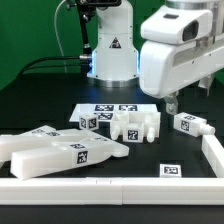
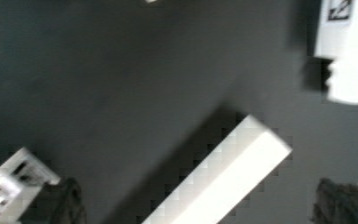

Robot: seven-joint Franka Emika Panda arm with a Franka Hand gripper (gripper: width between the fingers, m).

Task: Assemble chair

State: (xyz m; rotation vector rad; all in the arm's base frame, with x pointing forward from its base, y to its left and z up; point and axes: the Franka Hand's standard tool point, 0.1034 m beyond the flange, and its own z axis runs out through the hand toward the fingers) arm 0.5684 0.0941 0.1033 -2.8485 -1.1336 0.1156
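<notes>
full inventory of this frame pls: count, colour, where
legs: at least two, white, tagged, piled at the exterior view's left
left block: one, white, tagged, left of the pegged part
pegged part: one, white, centre, in front of the marker board
right block: one, white, tagged, exterior view's right
marker board: one, white with tags, flat, centre
small block: one, white, tagged, near the front rail
border rail: white, along front and right edges
table: one, black
arm base: one, white, rear centre
tool: one, white body, dark fingers, raised near the right block, open, empty
</notes>
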